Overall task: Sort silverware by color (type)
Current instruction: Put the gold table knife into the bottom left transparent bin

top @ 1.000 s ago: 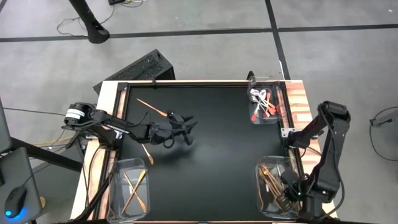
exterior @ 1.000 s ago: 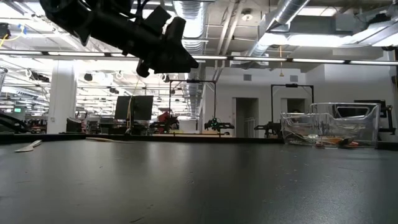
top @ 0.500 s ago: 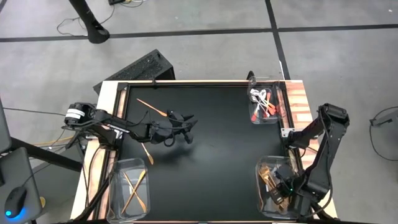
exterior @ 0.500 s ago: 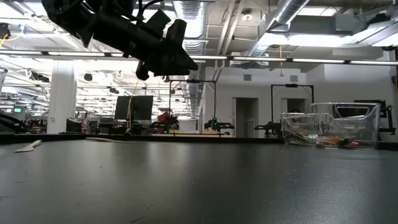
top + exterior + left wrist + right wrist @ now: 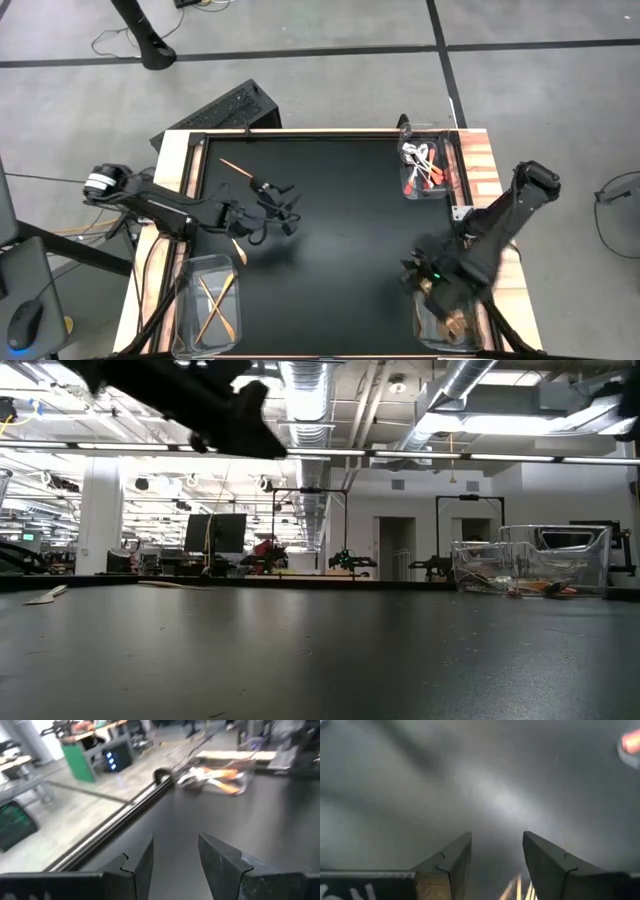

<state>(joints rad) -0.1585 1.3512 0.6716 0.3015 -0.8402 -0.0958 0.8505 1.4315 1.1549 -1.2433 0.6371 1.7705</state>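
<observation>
My left fingers point(image 5: 220, 860) are standing apart with nothing between them, and my left gripper point(image 5: 283, 203) is hanging above the left half of the black desk point(image 5: 340, 230). Just beside it, a copper stick point(image 5: 238, 169) is lying loose on the desk toward the far left corner, and a pale gold spoon point(image 5: 237, 249) is lying on the near side, partly covered by my arm. In the near left corner, a clear bin point(image 5: 207, 305) is holding a few copper pieces point(image 5: 205, 298).

My right fingers point(image 5: 547, 862) are also standing apart and empty. My right gripper point(image 5: 415, 269) is hovering at the far inner edge of the near right bin point(image 5: 452, 330), where more copper pieces point(image 5: 458, 322) are lying, mostly hidden under my arm. Their tips are showing between my fingers in the right wrist view, blurred.

In the far right corner, another clear bin point(image 5: 428, 166) is holding the silver pieces with red-orange handles point(image 5: 424, 172). The same bin point(image 5: 220, 770) is showing ahead of my left fingers, smeared. In the low view, that bin point(image 5: 530, 565) is sitting at the right, and my left arm is showing only as a dark blur overhead.
</observation>
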